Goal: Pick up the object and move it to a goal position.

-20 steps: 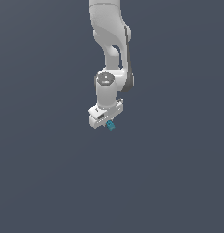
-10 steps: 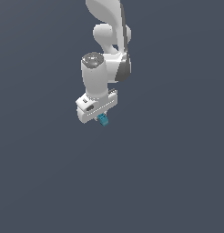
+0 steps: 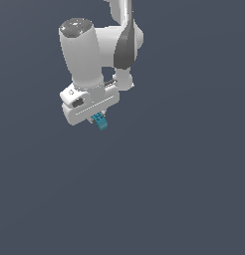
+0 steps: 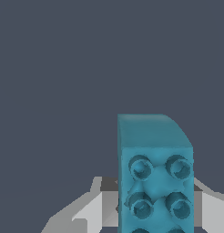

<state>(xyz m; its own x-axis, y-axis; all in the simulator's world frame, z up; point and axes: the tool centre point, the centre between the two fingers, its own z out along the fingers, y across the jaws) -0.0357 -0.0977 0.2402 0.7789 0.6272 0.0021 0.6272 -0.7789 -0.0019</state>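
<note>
Right between my jaws sits the little teal block [image 4: 155,175], studded face toward my wrist camera, sloped smooth end pointing away. My gripper [image 3: 98,119] is clamped on it, up in the air with nothing but flat grey floor [image 3: 184,199] around. It looks like hard plastic, light and stiff, so no worry about crushing it. That smooth slope would be slippery though, so I'd say the flat parallel sides are the place to squeeze. No goal marker visible anywhere.
</note>
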